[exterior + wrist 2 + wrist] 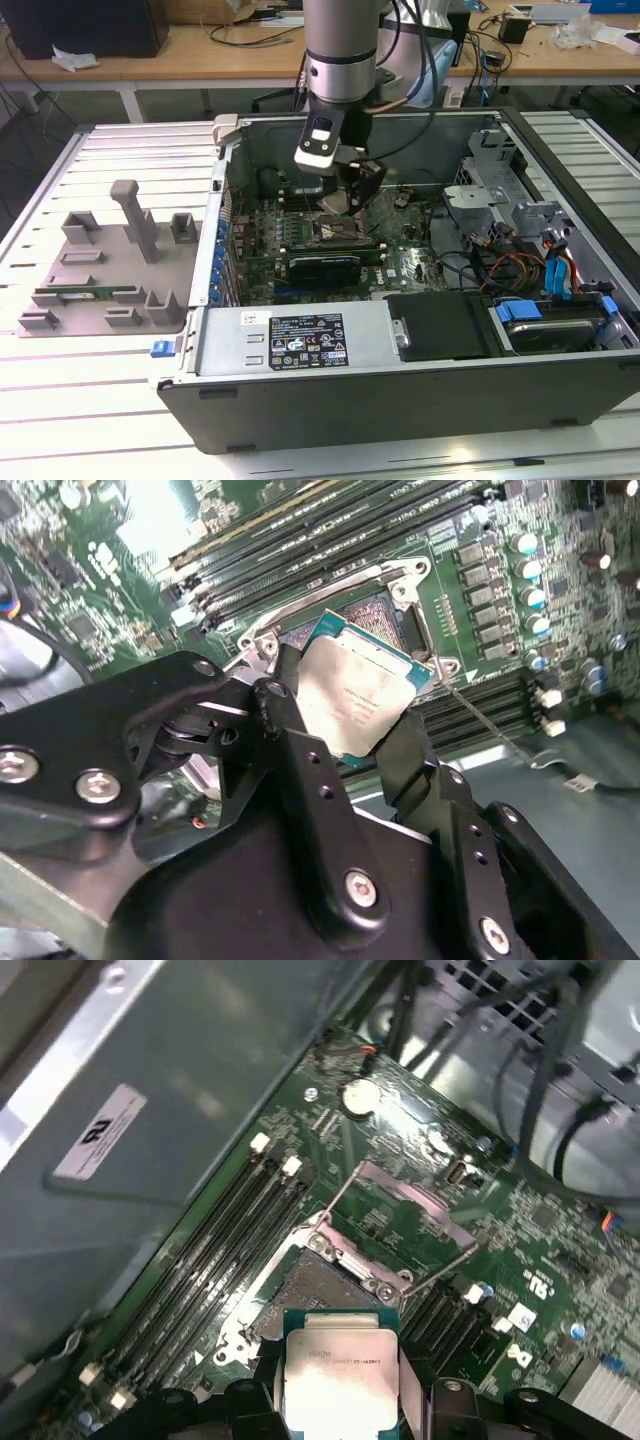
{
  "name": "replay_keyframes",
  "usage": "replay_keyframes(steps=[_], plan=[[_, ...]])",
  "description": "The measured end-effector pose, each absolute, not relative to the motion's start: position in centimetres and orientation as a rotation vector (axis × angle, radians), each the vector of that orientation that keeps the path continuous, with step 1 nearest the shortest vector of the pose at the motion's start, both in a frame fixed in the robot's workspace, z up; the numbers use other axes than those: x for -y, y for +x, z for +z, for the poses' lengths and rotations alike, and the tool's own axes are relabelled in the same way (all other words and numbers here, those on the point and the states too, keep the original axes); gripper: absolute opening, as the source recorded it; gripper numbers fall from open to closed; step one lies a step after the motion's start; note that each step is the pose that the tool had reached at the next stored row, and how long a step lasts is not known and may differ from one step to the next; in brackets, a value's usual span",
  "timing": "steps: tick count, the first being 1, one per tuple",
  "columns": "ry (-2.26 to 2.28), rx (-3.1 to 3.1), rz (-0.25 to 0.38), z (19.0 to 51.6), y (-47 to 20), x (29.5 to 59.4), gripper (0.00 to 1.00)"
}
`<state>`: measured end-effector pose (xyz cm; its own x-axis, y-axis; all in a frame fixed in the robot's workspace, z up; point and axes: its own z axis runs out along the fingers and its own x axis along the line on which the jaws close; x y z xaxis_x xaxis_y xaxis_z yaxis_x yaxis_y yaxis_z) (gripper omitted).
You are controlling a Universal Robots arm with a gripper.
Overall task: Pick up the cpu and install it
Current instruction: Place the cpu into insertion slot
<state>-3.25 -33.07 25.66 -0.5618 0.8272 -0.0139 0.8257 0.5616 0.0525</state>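
Gripper clamped on cpu; cpu held just above open socket, centre of exterior view, unseated

The cpu, gripped and tilted
Small square chip, silvery-grey top, green rim, pinched between black fingers; in the exterior view it hangs at 12 o'clock of the socket.

bright, even room light; glare on the cpu and motherboard; case interior shadowed

Socket lies open, memory slots flanking both sides.
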Motion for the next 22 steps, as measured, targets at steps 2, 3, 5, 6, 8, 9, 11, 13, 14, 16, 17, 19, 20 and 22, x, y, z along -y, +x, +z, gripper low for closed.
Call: replay_keyframes(steps=[2, 3, 5, 6, 8, 9, 11, 13, 14, 16, 17, 19, 20, 22], plan=[[1.529, -2.7, 0.06, 25.6, -3.2, 33.1, 0.55], [1.552, -2.687, 0.06, 25.6, -3.2, 33.1, 0.55], [1.602, -2.656, 0.059, 25.6, -3.2, 33.1, 0.55], [1.644, -2.63, 0.058, 25.6, -3.2, 33.1, 0.55], [1.736, -2.568, 0.055, 25.5, -3.2, 33.1, 0.55], [1.765, -2.548, 0.055, 25.5, -3.2, 33.1, 0.55], [1.845, -2.489, 0.053, 25.4, -3.2, 33.1, 0.55], [1.892, -2.453, 0.051, 25.3, -3.2, 33.1, 0.55], [1.918, -2.433, 0.051, 25.2, -3.2, 33.1, 0.55], [1.966, -2.394, 0.049, 25.1, -3.2, 33.1, 0.55], [1.986, -2.376, 0.049, 25.0, -3.2, 33.1, 0.55], [2.023, -2.345, 0.048, 24.9, -3.2, 33.1, 0.55], [2.044, -2.326, 0.047, 24.8, -3.2, 33.1, 0.55], [2.078, -2.295, 0.047, 24.6, -3.2, 33.1, 0.55]])
